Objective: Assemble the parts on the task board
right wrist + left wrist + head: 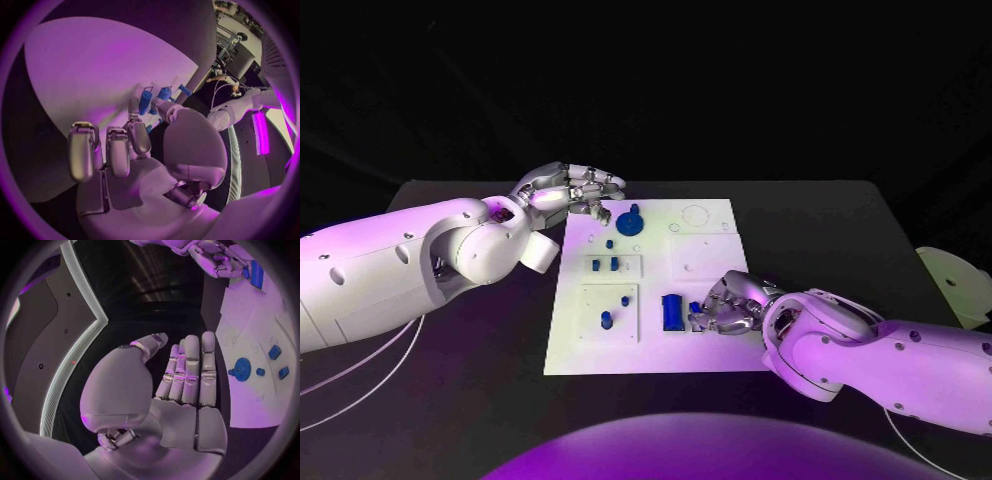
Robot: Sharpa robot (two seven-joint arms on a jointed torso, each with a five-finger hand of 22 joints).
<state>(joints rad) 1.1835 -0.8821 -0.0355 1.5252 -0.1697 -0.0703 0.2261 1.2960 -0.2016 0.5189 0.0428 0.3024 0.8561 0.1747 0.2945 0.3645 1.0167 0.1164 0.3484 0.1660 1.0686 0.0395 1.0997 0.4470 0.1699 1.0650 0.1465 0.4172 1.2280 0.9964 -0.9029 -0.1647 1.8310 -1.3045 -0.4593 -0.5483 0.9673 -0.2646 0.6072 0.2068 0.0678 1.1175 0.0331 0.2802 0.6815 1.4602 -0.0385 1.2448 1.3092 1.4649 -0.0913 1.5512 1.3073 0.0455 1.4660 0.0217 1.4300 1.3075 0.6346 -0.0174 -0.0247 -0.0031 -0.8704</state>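
The white task board [711, 240] lies mid-table. A round blue part [630, 222] [242, 369] sits near its far edge, with small blue parts [604, 265] [274, 352] just nearer. A blue rectangular block [672, 312] [256, 274] [145, 100] stands in the near half. My right hand [730, 303] [134, 145] [219, 260] is above the board right beside that block, fingers curled, and pinches a small blue part [695, 308] [150, 128] between thumb and fingers. My left hand [574, 190] [184, 385] hovers at the board's far left corner, holding nothing, fingers straight.
Two more small blue parts [606, 320] sit in a square recess at the board's near left. The board's right half has round and square recesses [695, 260]. Black table [834, 240] surrounds the board.
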